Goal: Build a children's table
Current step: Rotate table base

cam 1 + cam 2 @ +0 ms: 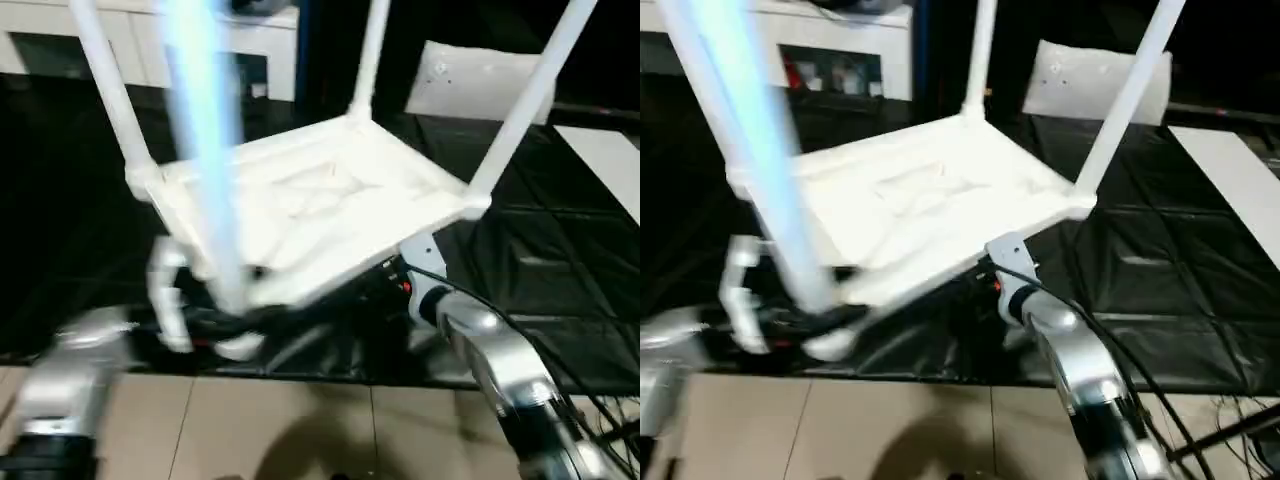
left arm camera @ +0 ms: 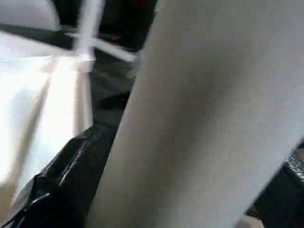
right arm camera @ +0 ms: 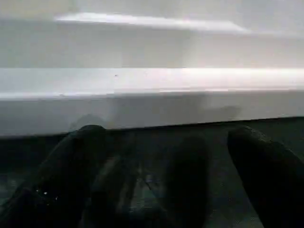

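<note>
Below my head camera, the children's table (image 1: 310, 210) sits upside down and tilted on the black sheeting (image 1: 560, 270), with its ribbed underside up. This orientation keeps the corner sockets reachable from above. Four legs (image 1: 525, 100) rise from the corners; the nearest leg (image 1: 205, 150) is blurred and passes closest to my left forearm (image 1: 60, 390). My right forearm (image 1: 500, 370) reaches under the near edge of the tabletop, in my judgement to steady or lift it. A white block (image 1: 1090, 80) and a flat white strip (image 1: 1235, 180) lie farther back on the sheeting, apart from the table. Along my left claw, the near leg (image 2: 204, 123) stands very close in front; I judge this claw clamped on the leg, though contact cannot be confirmed. Along my right claw (image 3: 171, 147), the two black fingers (image 3: 71, 175) are spread wide, just below the tabletop's side wall (image 3: 152, 102), gripping nothing.
</note>
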Controlling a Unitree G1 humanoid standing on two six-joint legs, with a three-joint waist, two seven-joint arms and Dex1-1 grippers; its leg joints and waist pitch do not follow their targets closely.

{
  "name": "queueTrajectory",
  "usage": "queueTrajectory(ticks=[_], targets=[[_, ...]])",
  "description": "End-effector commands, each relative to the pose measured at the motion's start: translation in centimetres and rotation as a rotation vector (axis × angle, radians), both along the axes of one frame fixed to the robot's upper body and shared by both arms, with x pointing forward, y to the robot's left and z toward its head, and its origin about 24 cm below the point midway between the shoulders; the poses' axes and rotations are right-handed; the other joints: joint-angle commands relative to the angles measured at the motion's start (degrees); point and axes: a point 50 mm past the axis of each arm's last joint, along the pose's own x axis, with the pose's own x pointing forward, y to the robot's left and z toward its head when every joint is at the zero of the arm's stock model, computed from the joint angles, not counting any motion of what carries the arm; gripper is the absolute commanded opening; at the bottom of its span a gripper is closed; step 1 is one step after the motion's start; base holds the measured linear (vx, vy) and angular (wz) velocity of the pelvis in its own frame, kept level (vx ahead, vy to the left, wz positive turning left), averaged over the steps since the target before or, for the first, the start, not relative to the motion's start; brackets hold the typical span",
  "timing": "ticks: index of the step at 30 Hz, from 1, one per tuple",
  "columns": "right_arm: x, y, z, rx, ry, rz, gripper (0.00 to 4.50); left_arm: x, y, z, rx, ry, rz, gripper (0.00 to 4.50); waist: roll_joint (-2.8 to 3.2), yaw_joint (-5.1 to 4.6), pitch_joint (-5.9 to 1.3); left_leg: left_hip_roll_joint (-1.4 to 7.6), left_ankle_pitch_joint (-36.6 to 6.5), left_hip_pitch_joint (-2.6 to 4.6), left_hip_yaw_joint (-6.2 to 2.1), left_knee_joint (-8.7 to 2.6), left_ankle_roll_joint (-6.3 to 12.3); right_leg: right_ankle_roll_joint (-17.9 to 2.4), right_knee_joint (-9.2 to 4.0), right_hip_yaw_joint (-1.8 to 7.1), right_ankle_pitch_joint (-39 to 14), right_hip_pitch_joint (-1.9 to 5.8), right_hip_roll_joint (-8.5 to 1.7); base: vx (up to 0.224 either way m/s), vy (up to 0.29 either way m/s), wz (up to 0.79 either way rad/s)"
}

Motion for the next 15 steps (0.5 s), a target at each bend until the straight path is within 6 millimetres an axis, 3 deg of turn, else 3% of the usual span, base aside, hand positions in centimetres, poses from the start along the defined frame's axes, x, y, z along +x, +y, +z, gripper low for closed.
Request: queueTrajectory(ticks=[1,4,7,10,15], targets=[[0.8,0.7,0.3,0.002,-0.025,0.010,4.50,-0.5,-2.2,0.9,-0.040,-0.013,-0.093,4.42,0.51,-0.27,-3.24,5.37,0.88,-1.38,-1.82,-4.68,1.96,-4.92,-3.72,6.57,-16.52,4.08,-7.97,0.000,0.000,0.00],[1.5,1.9,0.6,0.021,-0.039,0.036,4.50,-1.1,-4.1,1.2,-0.064,-0.008,-0.169,4.42,0.32,-0.87,-3.03,5.33,-1.54,-1.12,-1.76,-4.73,2.31,-3.06,-4.47,6.32,-21.17,3.73,-7.48,0.000,0.000,0.00],[1.7,2.6,0.7,0.034,-0.047,0.053,4.50,-1.2,-5.0,1.3,-0.082,-0.007,-0.183,4.42,0.19,-1.81,-3.09,5.23,-2.09,-1.12,-1.86,-4.60,2.31,-2.27,-4.59,6.23,-22.03,3.62,-7.32,0.000,0.000,0.00],[2.1,3.4,0.8,0.040,-0.058,0.072,4.50,-0.8,-6.0,1.4,-0.103,-0.014,-0.176,4.42,0.13,-2.43,-3.31,5.20,-1.39,-1.22,-1.88,-4.47,2.78,-2.77,-4.28,6.19,-20.46,3.65,-7.19,0.000,0.000,0.00],[2.5,4.0,1.0,0.054,-0.082,0.090,4.50,0.2,-6.8,1.3,-0.085,-0.047,-0.127,4.42,-0.05,-2.65,-3.49,5.17,0.13,-1.34,-1.81,-4.27,3.62,-3.53,-3.99,6.29,-17.77,3.68,-7.16,0.000,0.000,0.00]])
